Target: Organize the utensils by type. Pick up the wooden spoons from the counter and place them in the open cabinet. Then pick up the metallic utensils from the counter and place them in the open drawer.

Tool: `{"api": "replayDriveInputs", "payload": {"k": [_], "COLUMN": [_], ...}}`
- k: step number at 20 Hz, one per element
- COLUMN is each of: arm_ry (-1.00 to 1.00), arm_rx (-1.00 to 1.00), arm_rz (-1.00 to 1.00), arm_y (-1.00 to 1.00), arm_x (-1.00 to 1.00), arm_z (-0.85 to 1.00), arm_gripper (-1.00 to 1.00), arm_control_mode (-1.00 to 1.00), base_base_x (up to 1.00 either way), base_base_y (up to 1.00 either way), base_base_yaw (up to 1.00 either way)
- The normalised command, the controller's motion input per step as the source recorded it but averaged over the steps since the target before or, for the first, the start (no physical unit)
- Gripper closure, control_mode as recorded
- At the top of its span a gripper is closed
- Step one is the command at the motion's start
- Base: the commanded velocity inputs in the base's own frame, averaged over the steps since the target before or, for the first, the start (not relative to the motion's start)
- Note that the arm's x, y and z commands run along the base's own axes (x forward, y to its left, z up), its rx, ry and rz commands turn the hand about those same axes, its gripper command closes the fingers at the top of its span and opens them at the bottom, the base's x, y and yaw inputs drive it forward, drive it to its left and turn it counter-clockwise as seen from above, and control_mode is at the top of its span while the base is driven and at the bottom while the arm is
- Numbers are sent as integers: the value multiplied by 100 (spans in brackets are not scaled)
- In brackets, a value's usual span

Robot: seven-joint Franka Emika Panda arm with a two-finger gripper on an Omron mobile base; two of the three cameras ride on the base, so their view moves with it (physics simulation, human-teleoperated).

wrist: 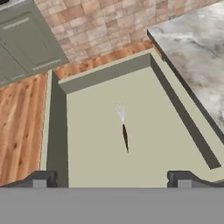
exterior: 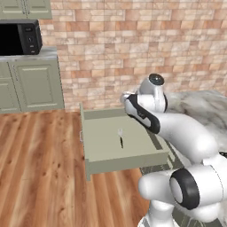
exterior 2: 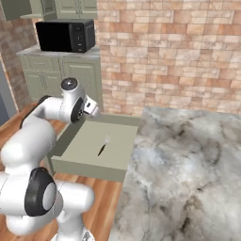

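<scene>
The drawer (exterior: 124,165) (exterior 2: 89,168) (wrist: 105,72) stands pulled out from under the marbled counter (exterior: 199,106) (exterior 2: 188,155) (wrist: 197,39). One metallic utensil (exterior: 120,136) (exterior 2: 104,144) (wrist: 123,127), pale silvery head and thin dark handle, lies flat near the middle of the drawer floor. My gripper (wrist: 111,181) (exterior 2: 92,108) hovers above the drawer, open and holding nothing, well clear of the utensil. The wooden spoons are out of view. Sage-green wall cabinet doors (exterior: 24,9) sit above the microwave; I cannot tell whether the cabinet is open.
A black microwave (exterior: 20,39) (exterior 2: 66,35) stands on a far counter over sage base cabinets (exterior: 37,84). A brick wall (exterior: 133,44) runs behind. Wooden floor (exterior: 40,168) spreads left of the drawer. My own arm (exterior: 177,133) reaches across the drawer's counter side.
</scene>
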Motion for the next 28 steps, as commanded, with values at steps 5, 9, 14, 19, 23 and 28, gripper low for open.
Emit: {"api": "replayDriveInputs", "payload": {"k": [5,9,14,19,23,28], "arm_ry": [36,28,-2,-29,-17,-1], "arm_rx": [0,0,0,0,0,0], "arm_rz": [-2,-2,0,-1,0,0], "arm_y": [0,-3,-8,0,0,0], "arm_x": [-35,-41,-71,-63,-48,-43], "arm_z": [49,5,-10,-18,0,0], "arm_gripper": [-100,-100,-100,-100,-100,-100], "arm_control_mode": [-100,-100,-100,-100,-100,-100], "base_base_x": [0,0,0,0,0,0], "base_base_y": [0,0,0,0,0,0], "base_base_yaw": [0,0,0,0,0,0]}}
